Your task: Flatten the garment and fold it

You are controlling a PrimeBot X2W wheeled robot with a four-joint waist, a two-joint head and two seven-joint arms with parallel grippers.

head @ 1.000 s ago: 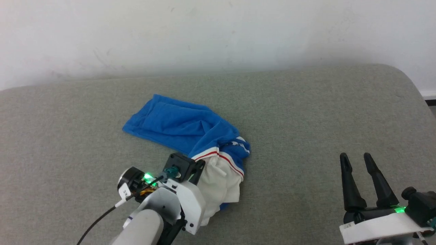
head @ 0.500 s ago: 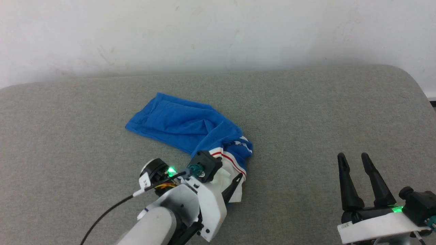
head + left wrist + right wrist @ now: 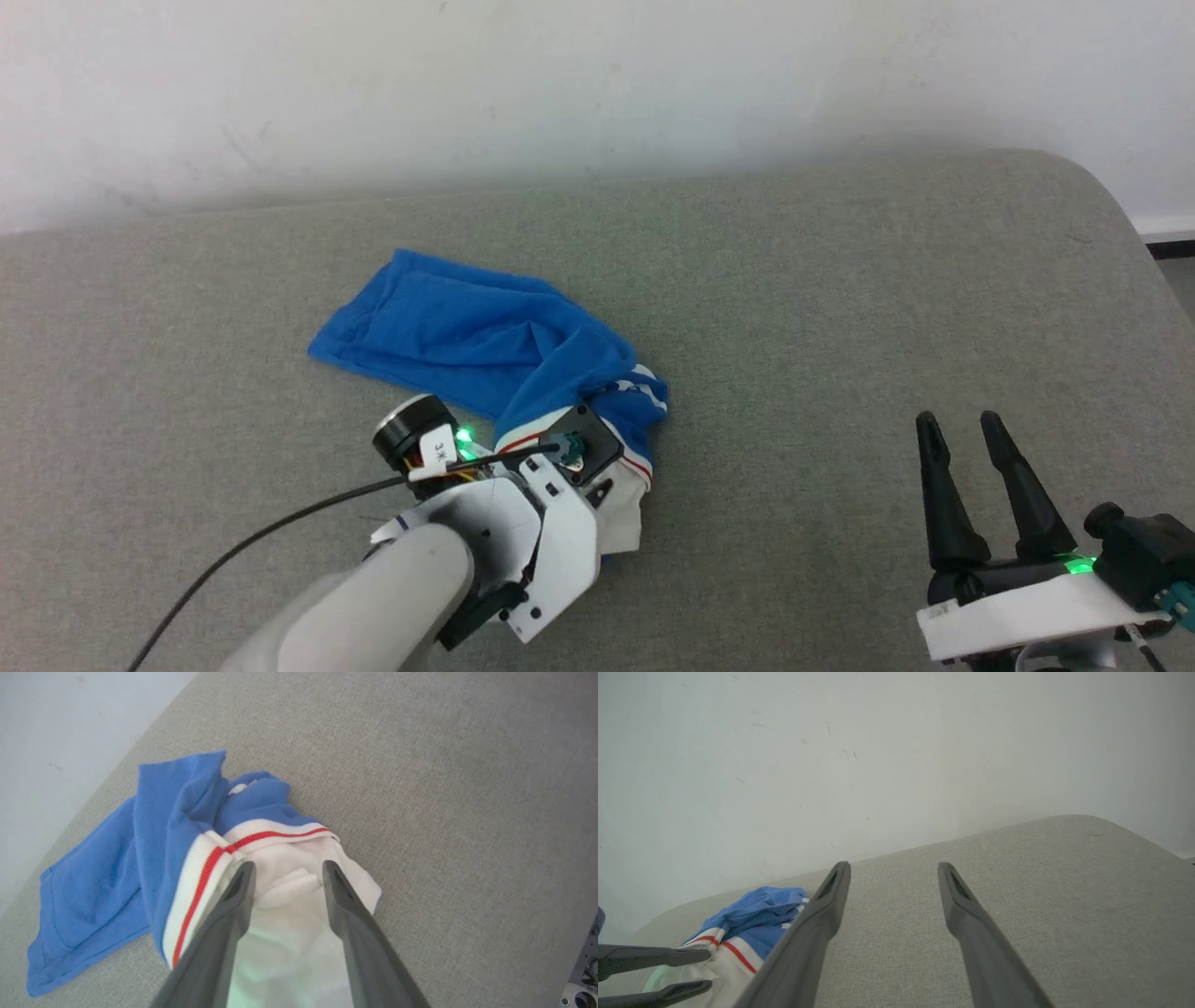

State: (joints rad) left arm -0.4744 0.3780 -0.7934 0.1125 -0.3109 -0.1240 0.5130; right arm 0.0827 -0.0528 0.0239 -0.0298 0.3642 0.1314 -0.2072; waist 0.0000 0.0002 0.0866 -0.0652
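Grey padded surface (image 3: 840,308) against a white wall (image 3: 597,75), and the garment (image 3: 467,336) lies crumpled left of centre. Its blue body stretches toward the wall, with the white sleeve (image 3: 299,891) and red-striped trim (image 3: 205,877) bunched at the near end. The left gripper (image 3: 287,868) has pushed further in over that sleeve since half a second ago, and in the head view its wrist now hides most of the white cloth. Its fingers are apart, straddling a white fold, with nothing clamped. The right gripper (image 3: 957,422) stays put well off to the right, fingers spread over the grey surface. The garment's heap looks unchanged.
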